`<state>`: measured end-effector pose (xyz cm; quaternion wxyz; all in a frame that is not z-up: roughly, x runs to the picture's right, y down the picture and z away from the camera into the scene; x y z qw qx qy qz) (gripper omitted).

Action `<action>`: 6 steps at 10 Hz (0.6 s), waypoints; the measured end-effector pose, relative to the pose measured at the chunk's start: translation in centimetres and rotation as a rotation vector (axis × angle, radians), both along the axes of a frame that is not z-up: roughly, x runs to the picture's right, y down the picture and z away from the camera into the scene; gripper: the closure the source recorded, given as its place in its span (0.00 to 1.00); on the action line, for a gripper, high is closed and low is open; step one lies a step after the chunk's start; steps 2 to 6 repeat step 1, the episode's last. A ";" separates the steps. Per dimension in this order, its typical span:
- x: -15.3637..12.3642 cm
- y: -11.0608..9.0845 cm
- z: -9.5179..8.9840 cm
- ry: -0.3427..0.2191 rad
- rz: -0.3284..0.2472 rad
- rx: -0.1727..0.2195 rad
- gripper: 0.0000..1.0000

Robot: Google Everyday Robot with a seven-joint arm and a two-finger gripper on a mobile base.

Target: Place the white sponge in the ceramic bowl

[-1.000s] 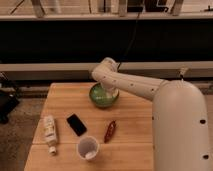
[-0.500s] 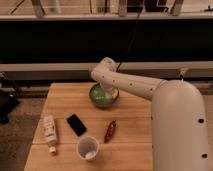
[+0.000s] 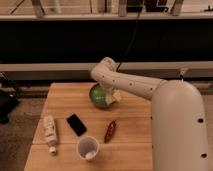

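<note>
The ceramic bowl [image 3: 98, 96] is dark green and glossy and stands at the back middle of the wooden table [image 3: 135, 120]. My white arm reaches in from the right and bends down over it. The gripper [image 3: 113, 96] is at the bowl's right rim, just above it. A small off-white block, seemingly the white sponge [image 3: 118, 94], shows at the gripper's tip over the bowl's right edge. The arm hides part of the bowl's inside.
A cream tube-like bottle [image 3: 49, 133] lies at the front left. A black phone [image 3: 76, 124] lies beside it. A red chilli pepper [image 3: 110, 131] lies at the centre front. A white cup [image 3: 88, 148] stands near the front edge. My white body fills the right side.
</note>
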<state>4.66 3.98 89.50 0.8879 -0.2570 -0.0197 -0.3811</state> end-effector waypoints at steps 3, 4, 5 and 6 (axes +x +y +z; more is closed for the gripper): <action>-0.1 0.0 0.0 -0.002 -0.001 -0.002 0.20; -0.1 0.0 0.0 -0.002 -0.001 -0.002 0.20; -0.1 0.0 0.0 -0.002 -0.001 -0.002 0.20; -0.1 0.0 0.0 -0.002 -0.001 -0.002 0.20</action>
